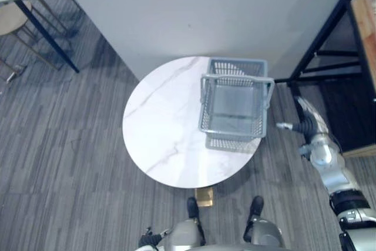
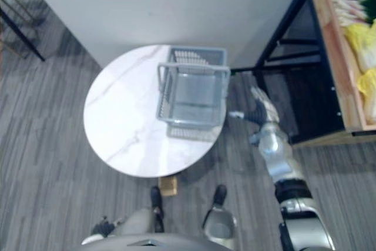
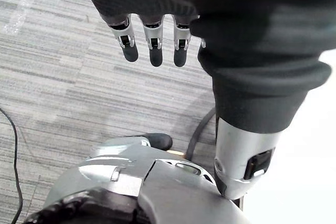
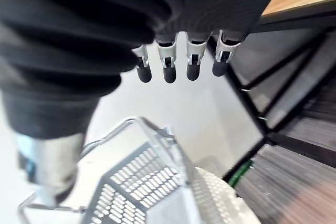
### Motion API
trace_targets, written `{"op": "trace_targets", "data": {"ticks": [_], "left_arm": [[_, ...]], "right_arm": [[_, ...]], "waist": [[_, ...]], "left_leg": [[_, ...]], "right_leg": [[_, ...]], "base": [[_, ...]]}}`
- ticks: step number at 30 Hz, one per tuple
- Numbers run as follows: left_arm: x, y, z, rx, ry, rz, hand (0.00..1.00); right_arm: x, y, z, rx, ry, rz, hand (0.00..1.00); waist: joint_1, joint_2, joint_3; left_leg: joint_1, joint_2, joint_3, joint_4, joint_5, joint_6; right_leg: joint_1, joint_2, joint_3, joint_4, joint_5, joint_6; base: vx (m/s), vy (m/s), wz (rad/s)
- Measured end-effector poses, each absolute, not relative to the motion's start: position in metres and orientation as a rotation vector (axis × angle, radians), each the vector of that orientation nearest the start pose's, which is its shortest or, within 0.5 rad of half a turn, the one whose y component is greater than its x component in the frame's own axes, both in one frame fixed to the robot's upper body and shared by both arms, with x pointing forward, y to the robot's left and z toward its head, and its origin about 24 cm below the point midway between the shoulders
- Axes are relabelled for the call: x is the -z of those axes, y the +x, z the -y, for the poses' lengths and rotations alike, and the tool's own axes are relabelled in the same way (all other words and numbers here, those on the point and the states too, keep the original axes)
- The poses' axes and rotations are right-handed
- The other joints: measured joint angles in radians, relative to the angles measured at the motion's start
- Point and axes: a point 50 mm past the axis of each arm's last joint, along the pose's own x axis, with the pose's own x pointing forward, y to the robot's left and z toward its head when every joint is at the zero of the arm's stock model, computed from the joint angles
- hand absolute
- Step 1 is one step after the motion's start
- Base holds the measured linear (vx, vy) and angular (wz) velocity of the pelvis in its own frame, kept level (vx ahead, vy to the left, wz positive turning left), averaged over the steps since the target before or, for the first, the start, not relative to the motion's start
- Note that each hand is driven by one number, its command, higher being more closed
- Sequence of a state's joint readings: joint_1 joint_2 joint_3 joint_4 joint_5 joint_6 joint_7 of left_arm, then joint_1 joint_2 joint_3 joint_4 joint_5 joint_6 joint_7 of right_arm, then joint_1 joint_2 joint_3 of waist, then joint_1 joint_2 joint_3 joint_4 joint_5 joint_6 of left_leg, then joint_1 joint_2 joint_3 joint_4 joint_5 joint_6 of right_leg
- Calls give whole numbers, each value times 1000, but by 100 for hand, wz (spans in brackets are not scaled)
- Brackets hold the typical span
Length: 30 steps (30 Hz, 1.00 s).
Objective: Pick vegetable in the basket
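Fingers (image 4: 168, 69) of right hand (image 2: 261, 110) relaxed, empty, beside basket (image 1: 235, 101). Left hand (image 3: 152, 45) idle, equally slack. Reach right toward vegetables (image 2: 361, 45), clear of black frame (image 2: 281, 27).

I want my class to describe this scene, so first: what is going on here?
The robot stands at a round white table with a grey basket on it; the basket looks empty. Its right hand is open beside the table, right of the basket, holding nothing. Its left hand hangs open above the floor. Vegetables lie in a wooden crate to its right, none picked yet.
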State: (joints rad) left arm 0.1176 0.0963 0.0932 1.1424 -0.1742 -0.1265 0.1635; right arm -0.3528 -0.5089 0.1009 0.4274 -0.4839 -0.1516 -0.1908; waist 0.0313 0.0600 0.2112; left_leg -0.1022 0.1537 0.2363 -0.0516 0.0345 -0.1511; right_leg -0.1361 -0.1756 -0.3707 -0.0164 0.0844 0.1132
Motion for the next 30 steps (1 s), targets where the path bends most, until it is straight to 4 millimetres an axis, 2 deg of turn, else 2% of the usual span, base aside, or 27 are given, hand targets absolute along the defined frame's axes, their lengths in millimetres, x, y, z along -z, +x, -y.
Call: {"op": "trace_targets", "data": {"ticks": [2,6,7,9,10,11,14,16,19,26,30], "left_arm": [[164,71,-211,-424,-17,-1101,0],[160,81,-215,-418,0,-1061,0],[160,83,-215,-417,0,-1057,0],[158,92,-215,-413,0,-1035,0],[158,94,-215,-413,-1,-1030,0],[157,99,-215,-411,-2,-1013,0],[156,102,-215,-416,-5,-1000,0],[155,103,-215,-423,-8,-995,0],[155,104,-215,-431,-5,-993,0],[152,114,-214,-428,-5,-962,0],[151,117,-214,-424,-1,-946,0]], "right_arm": [[-95,325,225,56,-1042,203,0],[-137,350,186,-27,-1140,386,0],[-143,353,182,-32,-1150,407,0],[-171,368,172,-30,-1206,469,0],[-178,373,171,-25,-1231,480,0],[-193,380,171,-5,-1285,497,0],[-223,389,172,47,-1319,530,0],[-234,393,173,77,-1322,535,0],[-238,398,182,119,-1330,491,0],[-266,405,193,233,-1308,486,0],[-265,407,211,293,-1271,421,0]], "waist": [[2,-5,20],[26,-19,60],[27,-20,69],[39,-23,98],[43,-24,106],[55,-22,117],[69,-26,133],[70,-26,144],[87,-29,147],[85,-28,178],[84,-30,190]], "left_leg": [[-4,0,-5,-1,2,0],[-27,-9,-16,-2,7,3],[-29,-9,-22,-2,8,3],[-40,-11,-37,-2,12,4],[-42,-11,-39,-2,13,5],[-53,-11,-51,-2,17,5],[-79,-12,-75,-6,28,7],[-86,-13,-86,-11,35,7],[-87,-14,-87,-17,38,7],[-92,-13,-91,-42,59,7],[-100,-11,-105,-42,65,5]], "right_leg": [[-1,1,-4,0,0,0],[-18,-7,-9,0,3,-3],[-17,-7,-9,0,3,-4],[-18,-8,-10,0,3,-4],[-19,-8,-11,0,3,-4],[-21,-8,-19,0,3,-4],[-35,-8,-30,0,3,-4],[-37,-8,-33,0,3,-4],[-39,-9,-32,0,3,-4],[-52,-5,-32,-1,3,-4],[-53,-2,-37,0,3,-4]], "base": [[33,-11,13],[22,8,8],[19,7,19],[4,9,19],[-7,7,16],[-13,0,18],[1,4,24],[16,11,19],[4,4,3],[-1,0,1],[7,2,8]]}}
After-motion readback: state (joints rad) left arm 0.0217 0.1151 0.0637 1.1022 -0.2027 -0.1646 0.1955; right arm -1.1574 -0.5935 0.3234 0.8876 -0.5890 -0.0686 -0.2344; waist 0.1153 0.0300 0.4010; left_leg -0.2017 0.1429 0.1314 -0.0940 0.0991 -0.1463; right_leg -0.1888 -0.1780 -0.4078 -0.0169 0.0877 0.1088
